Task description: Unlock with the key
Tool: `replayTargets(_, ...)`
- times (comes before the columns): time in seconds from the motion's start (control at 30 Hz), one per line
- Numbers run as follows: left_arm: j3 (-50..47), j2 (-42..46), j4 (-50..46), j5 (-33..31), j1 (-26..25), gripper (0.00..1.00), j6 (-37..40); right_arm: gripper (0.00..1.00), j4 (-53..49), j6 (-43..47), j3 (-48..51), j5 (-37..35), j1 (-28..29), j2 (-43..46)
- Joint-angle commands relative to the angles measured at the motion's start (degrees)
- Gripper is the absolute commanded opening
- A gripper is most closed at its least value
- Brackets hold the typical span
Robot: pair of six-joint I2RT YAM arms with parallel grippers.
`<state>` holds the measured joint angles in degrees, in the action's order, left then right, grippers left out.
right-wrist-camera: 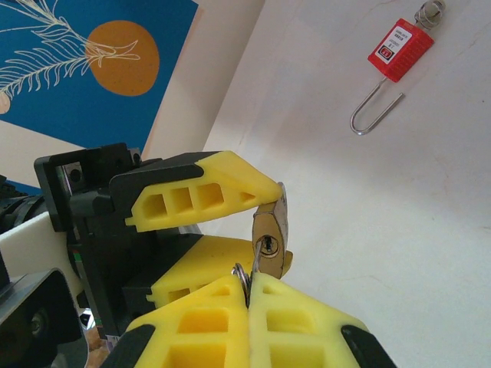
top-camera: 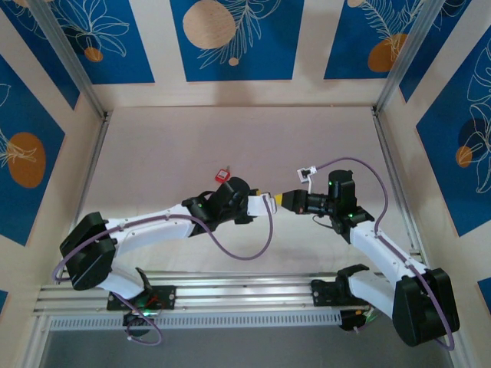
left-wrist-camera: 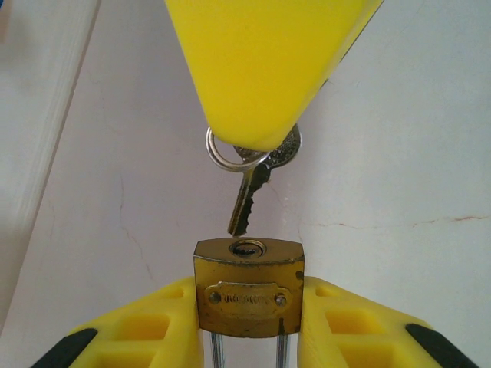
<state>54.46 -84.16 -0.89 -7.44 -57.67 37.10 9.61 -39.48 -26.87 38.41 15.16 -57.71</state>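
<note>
A brass padlock is clamped by its sides between my left gripper's yellow fingers, keyhole facing outward. My right gripper is shut on a small metal key with a ring. The key's blade hangs tilted, with its tip just at the keyhole's left rim and not visibly inside. From the right wrist, the key points at the padlock between the left fingers. In the top view the two grippers meet nose to nose, left gripper and right gripper.
A red padlock with an open shackle lies on the table behind the left arm, seen from above as the red padlock. Metal frame posts and side walls bound the table.
</note>
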Motion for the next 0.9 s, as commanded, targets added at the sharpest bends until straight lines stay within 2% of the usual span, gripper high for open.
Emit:
replayTargets(0.0,-0.3,1.5,1.5,-0.6,-0.6,0.28,1.0,0.0,0.0,0.7,0.9,1.1,-0.1,-0.3)
replayTargets(0.87,0.1,0.7,1.2,-1.1,-0.7,0.27,1.0,0.0,1.0,0.4,0.9,0.9,1.3,-1.6)
